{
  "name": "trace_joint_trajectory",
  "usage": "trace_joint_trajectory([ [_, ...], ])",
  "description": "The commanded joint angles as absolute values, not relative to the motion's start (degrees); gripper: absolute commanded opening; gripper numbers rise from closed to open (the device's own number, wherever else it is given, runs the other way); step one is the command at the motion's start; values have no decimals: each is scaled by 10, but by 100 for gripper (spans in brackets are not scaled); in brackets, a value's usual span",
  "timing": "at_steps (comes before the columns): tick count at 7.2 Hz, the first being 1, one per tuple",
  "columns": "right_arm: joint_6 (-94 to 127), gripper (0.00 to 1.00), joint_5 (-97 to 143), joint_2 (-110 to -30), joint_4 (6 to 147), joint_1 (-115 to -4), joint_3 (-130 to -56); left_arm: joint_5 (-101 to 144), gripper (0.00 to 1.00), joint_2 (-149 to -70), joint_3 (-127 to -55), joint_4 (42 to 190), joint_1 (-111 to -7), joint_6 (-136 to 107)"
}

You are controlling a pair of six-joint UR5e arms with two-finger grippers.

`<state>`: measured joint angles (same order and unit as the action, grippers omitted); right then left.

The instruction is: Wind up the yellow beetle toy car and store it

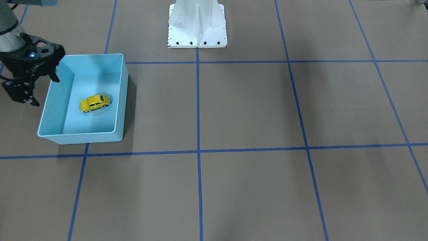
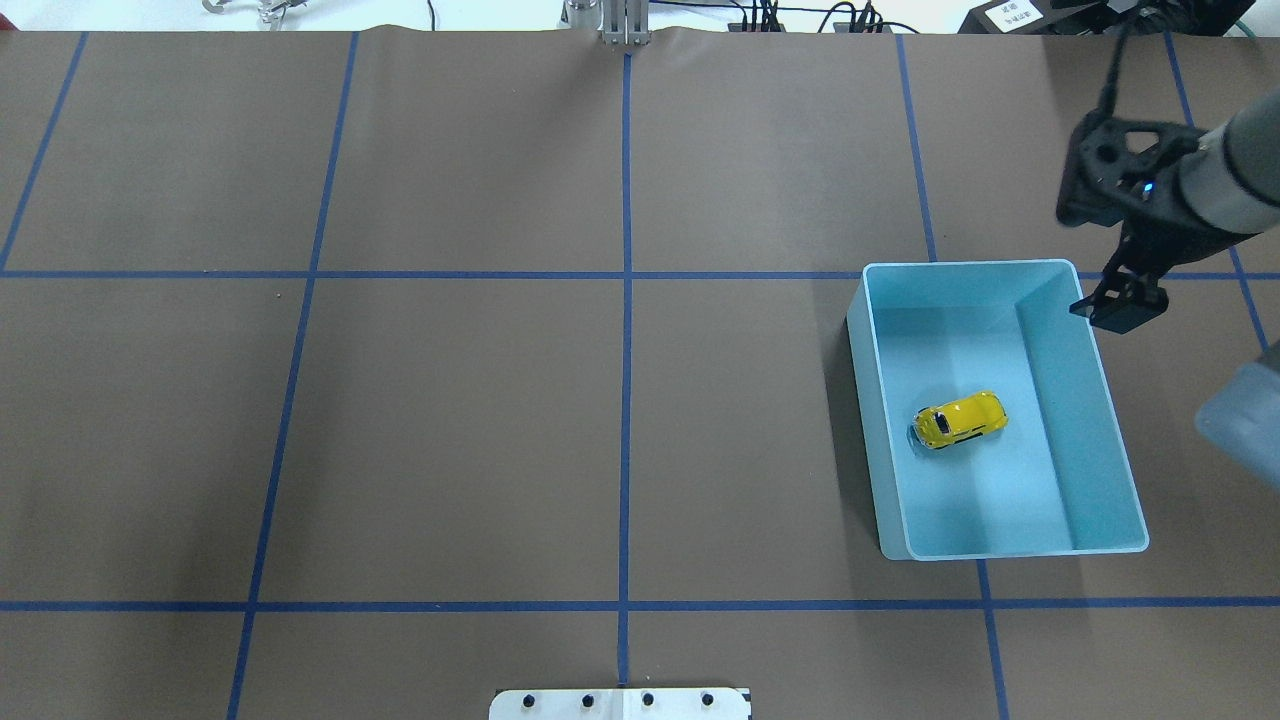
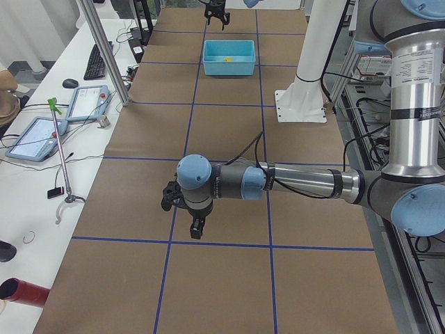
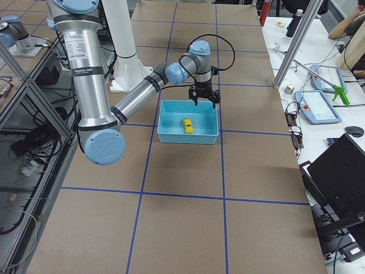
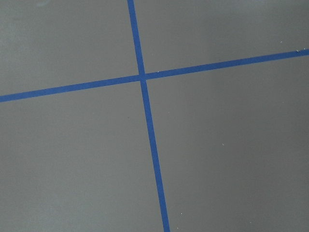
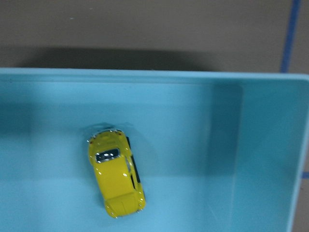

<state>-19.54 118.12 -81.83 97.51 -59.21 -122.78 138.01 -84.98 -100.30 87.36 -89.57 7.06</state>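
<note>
The yellow beetle toy car (image 1: 95,103) stands on its wheels on the floor of the light blue bin (image 1: 80,135), near its middle. It also shows in the overhead view (image 2: 960,419) and the right wrist view (image 6: 116,179). My right gripper (image 1: 44,91) hangs open and empty above the bin's outer edge, apart from the car; one of its fingers (image 2: 1118,305) shows over the bin's far right corner. My left gripper (image 3: 197,226) hovers over bare table far from the bin; I cannot tell whether it is open or shut.
The white robot base (image 1: 197,30) stands at the table's middle edge. The brown table (image 2: 450,430) is marked with blue tape lines. Operator desks with tablets (image 4: 319,105) lie beyond the far edge.
</note>
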Motion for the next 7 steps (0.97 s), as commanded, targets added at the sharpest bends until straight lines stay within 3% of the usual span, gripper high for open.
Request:
trace_joint_trajectory([
  [1,23,100,1230,-873,970,-709,-1235,1383,100,-850,-1004,874,-896,70],
  [2,34,100,1243,-906,972,-763,-1212,1383,100,-850,-1004,874,-896,70],
  [4,24,100,1362,-946,970,-858,-1099,1383,100,-850,-1004,874,-896,70],
  [7,31,100,1361,-947,970,-859,-1029,1383,100,-850,-1004,874,-896,70],
])
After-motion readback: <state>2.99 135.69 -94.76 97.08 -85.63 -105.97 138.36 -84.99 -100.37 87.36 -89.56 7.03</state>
